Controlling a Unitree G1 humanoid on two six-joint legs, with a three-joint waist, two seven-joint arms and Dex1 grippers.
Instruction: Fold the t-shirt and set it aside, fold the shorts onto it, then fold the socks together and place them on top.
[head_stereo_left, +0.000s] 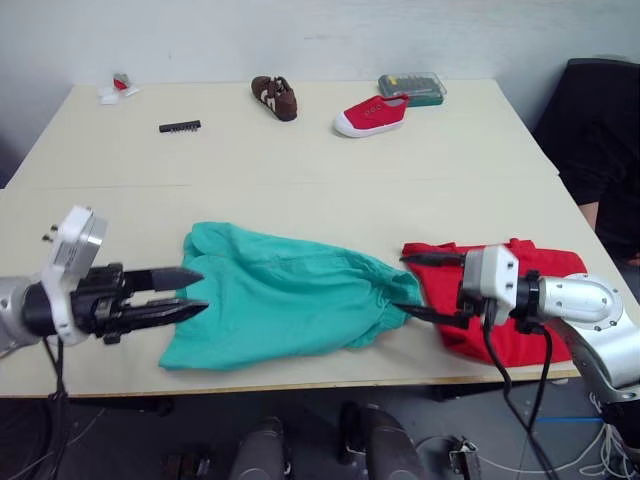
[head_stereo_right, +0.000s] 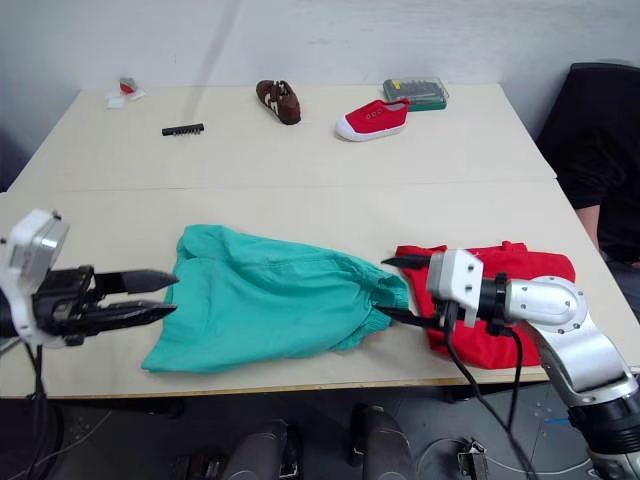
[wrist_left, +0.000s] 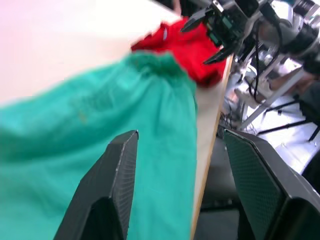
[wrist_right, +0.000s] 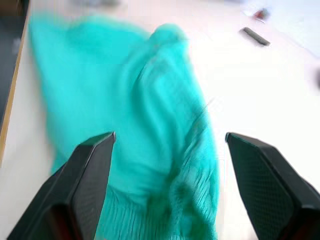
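A large table with a pale beige, smooth top (head_stereo_left: 300, 170) fills most of the scene. A thin seam crosses it from left to right, so the top looks made of two boards put together. Behind the table stands a plain white wall (head_stereo_left: 300, 35). At the right side, near the far corner of the table, there is a black chair back (head_stereo_left: 600, 130). Under the front edge the floor (head_stereo_right: 560, 430) is dark grey. The light is even and soft.
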